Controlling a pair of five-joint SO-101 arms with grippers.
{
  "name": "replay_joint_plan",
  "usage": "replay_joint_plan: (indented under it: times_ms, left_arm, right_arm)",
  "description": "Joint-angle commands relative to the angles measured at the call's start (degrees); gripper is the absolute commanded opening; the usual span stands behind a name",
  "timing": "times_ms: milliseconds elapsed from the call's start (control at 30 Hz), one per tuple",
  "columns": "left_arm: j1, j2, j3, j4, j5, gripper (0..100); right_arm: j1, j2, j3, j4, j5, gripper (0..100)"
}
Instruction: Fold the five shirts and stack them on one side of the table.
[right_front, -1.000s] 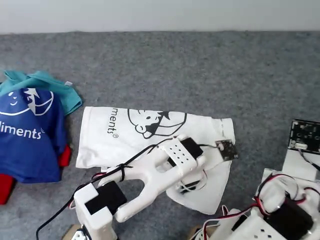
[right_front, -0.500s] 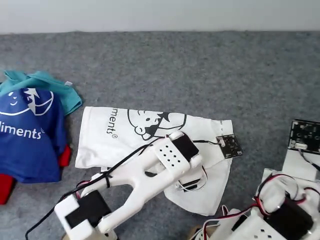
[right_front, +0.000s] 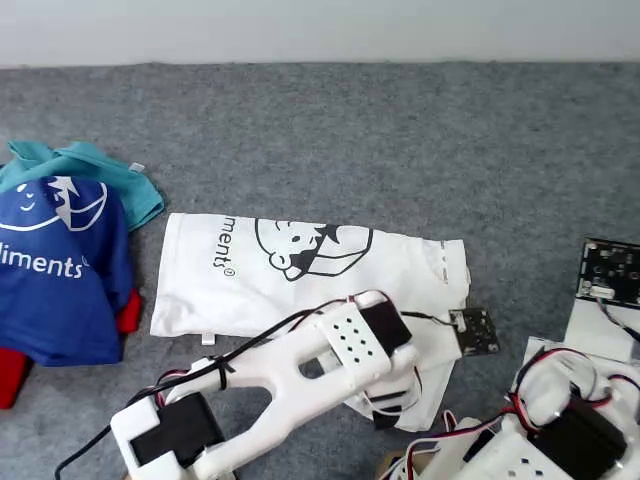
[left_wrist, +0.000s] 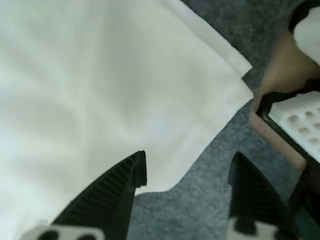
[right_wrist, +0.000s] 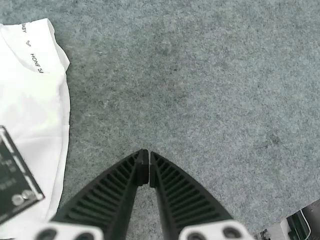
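White cotton shirt w/ black cartoon print lies flat at ctr of the high view, on the grey felt-like table cover. Left arm stretches from btm left over the shirt's lower-right corner. Left gripper is released, jaws spread wide, w/ one of its fingers over the white hem and the other over bare grey. Right gripper is clenched on nothing, tips together above the cover near the shirt's edge. Right arm sits btm right. Far left: blue shirt w/ white print atop a teal shirt and a red shirt, just beside the white one.
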Motion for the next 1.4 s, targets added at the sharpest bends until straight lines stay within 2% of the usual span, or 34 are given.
replay_joint_plan:
  times_ms: [0,233,467,633,700,900,1367]
  left_arm:
    - [0.18,-2.64,1.71,-4.4,-1.14,27]
    - [0.0,-2.37,3.38,-9.76,-0.97,27]
    - [0.0,8.18,-0.75,-9.14,-1.32,24]
    - [0.0,11.08,-4.7,-7.74,-0.97,24]
    - [0.0,11.43,-4.79,-8.18,-0.97,20]
    - [0.0,11.6,-4.7,-8.0,-1.23,2]
    - [-7.65,11.34,-12.44,-6.42,-0.97,1]
  right_arm:
    - [0.57,0.57,-2.11,0.31,-0.35,1.2]
    - [0.57,0.75,-2.11,0.31,-0.53,1.2]
    - [0.57,0.57,-2.11,0.31,-0.62,1.2]
    - [0.57,0.48,-2.11,0.31,-0.35,1.1]
    - [0.57,0.48,-2.11,0.31,-0.35,1.1]
    - [0.57,0.75,-2.11,0.31,-0.35,1.1]
    - [0.57,0.84,-2.11,0.31,-0.18,1.0]
